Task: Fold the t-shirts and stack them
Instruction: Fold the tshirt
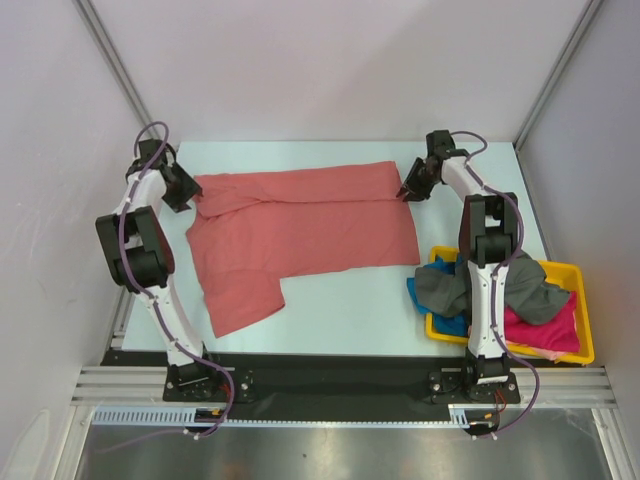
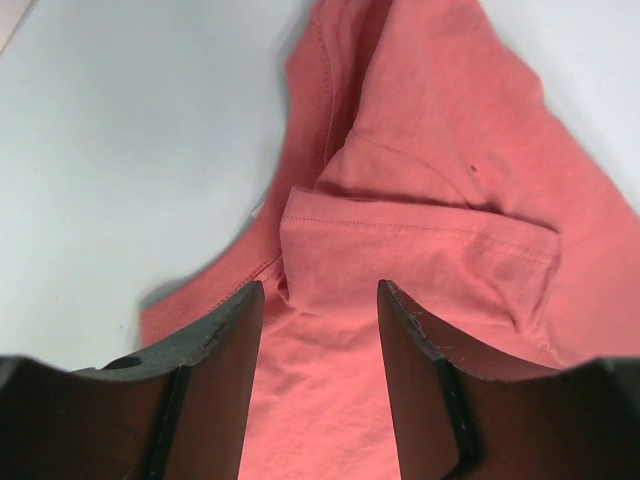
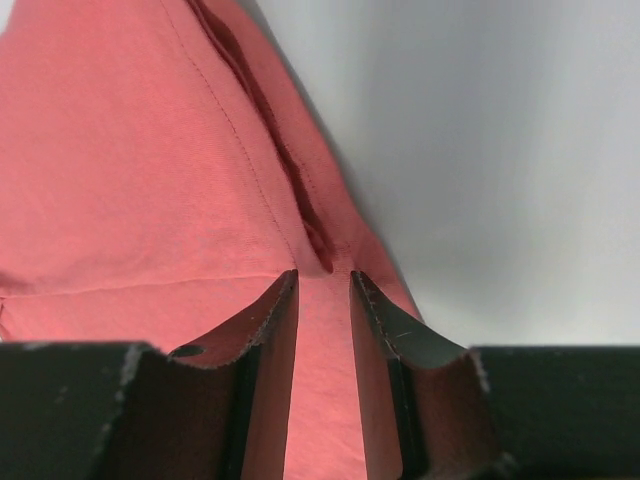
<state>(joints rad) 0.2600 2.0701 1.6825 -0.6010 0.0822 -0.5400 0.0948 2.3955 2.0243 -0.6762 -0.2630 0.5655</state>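
From above, the salmon-red t-shirt (image 1: 310,220) lies partly folded near the desk's far edge, with the left gripper (image 1: 188,195) at its far-left corner and the right gripper (image 1: 408,190) at its far-right. Left wrist: jaws apart, astride a doubled-over flap. Right wrist: jaws narrowly apart over the hem. Pinching only one layer would likely skew the fold.

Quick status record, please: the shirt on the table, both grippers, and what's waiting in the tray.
on table: salmon-red cloth t-shirt, partly folded, far side over toward the middle
left gripper: open, over the shirt's far left corner
right gripper: at the far right corner, jaws narrowly apart over the hem; grip unclear
tray: yellow plastic tray, near right
in tray: dark grey t-shirt, bright blue t-shirt, magenta-pink t-shirt, heaped
stack: none yet
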